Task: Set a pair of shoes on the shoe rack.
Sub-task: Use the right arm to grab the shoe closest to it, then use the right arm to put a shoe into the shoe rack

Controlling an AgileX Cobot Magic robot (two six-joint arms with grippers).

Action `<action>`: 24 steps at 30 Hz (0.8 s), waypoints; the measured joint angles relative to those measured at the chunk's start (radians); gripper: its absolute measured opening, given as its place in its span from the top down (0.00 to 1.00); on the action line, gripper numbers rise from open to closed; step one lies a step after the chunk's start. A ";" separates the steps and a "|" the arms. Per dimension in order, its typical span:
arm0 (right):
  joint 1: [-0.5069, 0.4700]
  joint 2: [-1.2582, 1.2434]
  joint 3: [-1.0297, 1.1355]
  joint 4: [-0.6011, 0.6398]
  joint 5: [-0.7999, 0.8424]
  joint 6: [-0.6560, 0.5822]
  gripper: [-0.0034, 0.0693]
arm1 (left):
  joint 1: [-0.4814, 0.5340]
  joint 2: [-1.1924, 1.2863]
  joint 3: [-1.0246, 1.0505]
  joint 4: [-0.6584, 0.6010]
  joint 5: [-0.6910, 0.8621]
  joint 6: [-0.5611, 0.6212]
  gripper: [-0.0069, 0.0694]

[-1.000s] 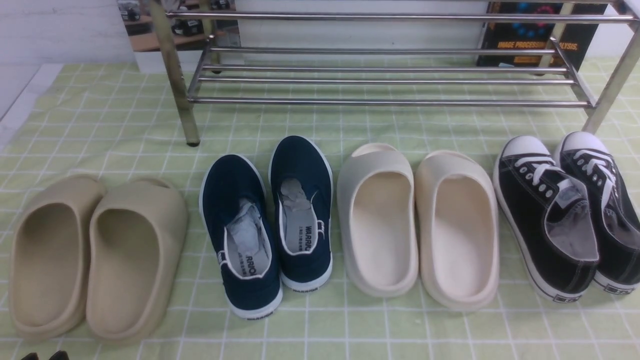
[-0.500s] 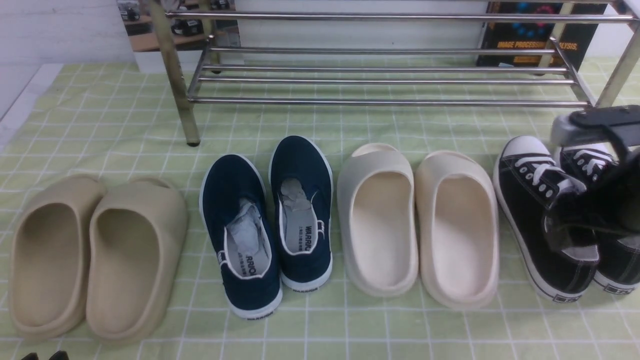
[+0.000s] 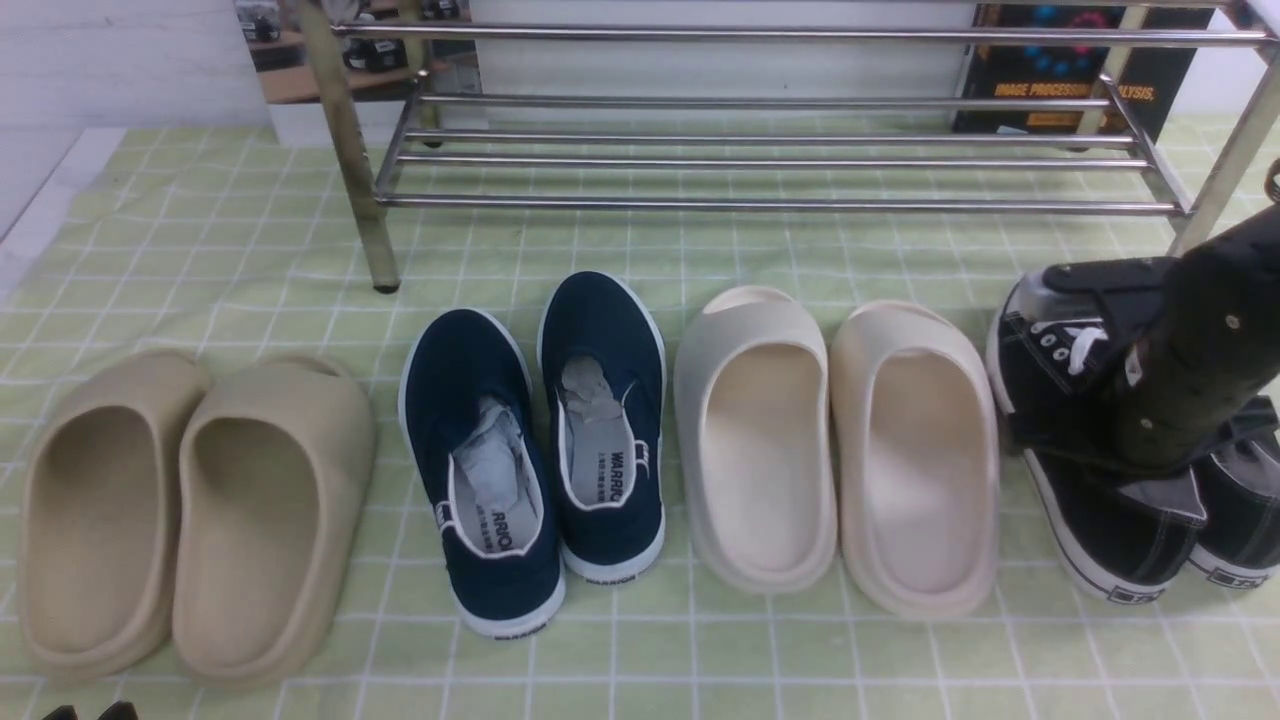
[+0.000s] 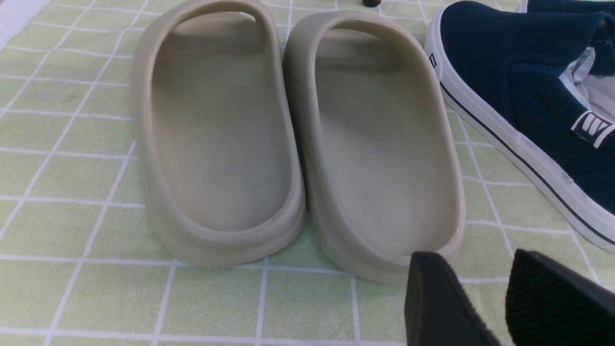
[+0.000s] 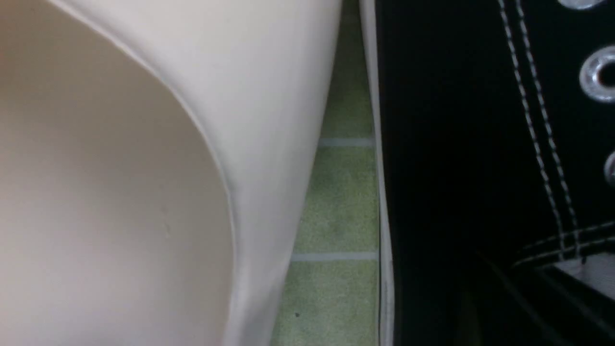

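Though the shoe rack (image 3: pixel 760 205) stands at the back of the cloth-covered tabletop (image 3: pixel 700 640), the black sneakers (image 3: pixel 1095 525) sit in front of its right leg, not yet on its rails. Both navy slip-ons (image 3: pixel 600 350) hold crumpled paper (image 3: pixel 490 460); the cream slides (image 3: pixel 760 450) and tan slides (image 3: pixel 240 520) share their row. The right pincer (image 3: pixel 1130 445) hangs low over the left sneaker of the pair, hiding most of its laces, and we cannot tell whether it is spread or pinching. Its wrist view shows only that sneaker's black side just beside a cream slide. The left pincer (image 4: pixel 473 259) hovers near the tan slides' heels, slightly spread, holding nothing
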 joint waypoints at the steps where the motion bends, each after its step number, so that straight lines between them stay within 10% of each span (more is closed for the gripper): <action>1: 0.000 0.000 0.000 0.000 0.001 0.001 0.89 | 0.000 0.000 0.000 0.000 0.000 0.000 0.60; 24: 0.014 -0.008 -0.516 0.150 0.423 -0.305 0.88 | 0.000 0.000 0.000 0.000 -0.001 0.000 0.60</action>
